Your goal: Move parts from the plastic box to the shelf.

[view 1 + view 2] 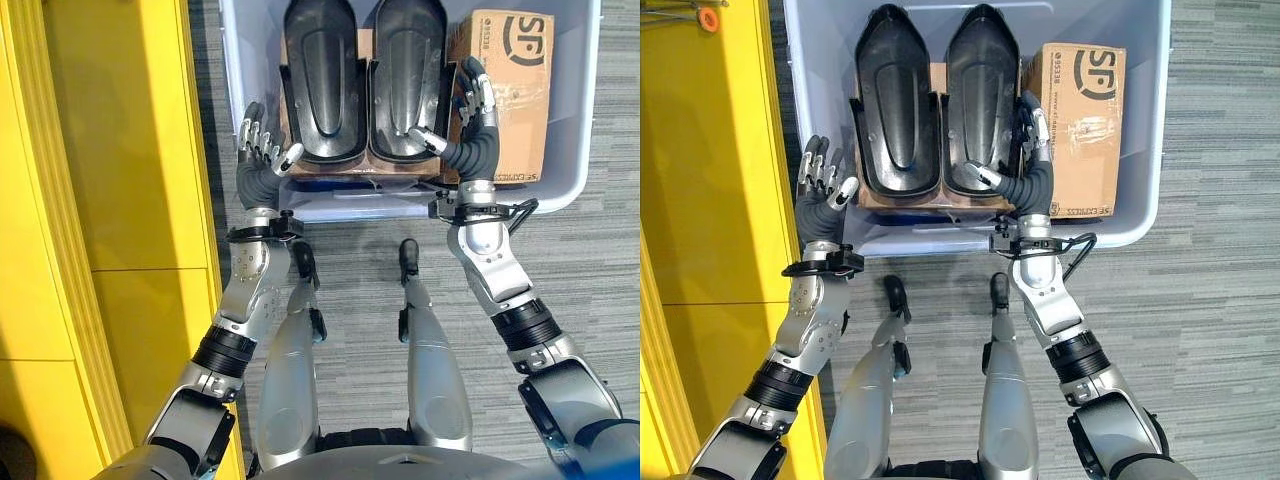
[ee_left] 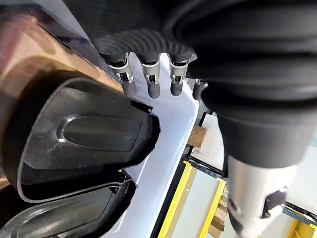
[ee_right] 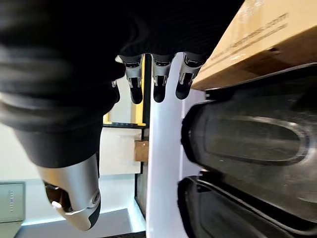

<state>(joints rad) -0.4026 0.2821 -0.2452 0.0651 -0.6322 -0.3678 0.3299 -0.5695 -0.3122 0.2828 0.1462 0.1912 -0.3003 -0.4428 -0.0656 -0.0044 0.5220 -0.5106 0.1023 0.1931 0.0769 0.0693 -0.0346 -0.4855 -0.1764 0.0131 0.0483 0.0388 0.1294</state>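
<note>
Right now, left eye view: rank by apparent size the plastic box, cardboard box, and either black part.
1. Plastic box, largest; it holds the others.
2. Black parts, left one and right one: alike, so no ranking between them.
3. Cardboard box: close to the parts, partly hidden by the right hand, so unsure.

Grey carpet (image 1: 590,300) with a fine striped weave covers the floor across the middle and right of the scene. Along the left runs a bright yellow panel (image 1: 130,200), with a raised yellow edge (image 1: 40,300) just left of it, partly in shadow.
</note>
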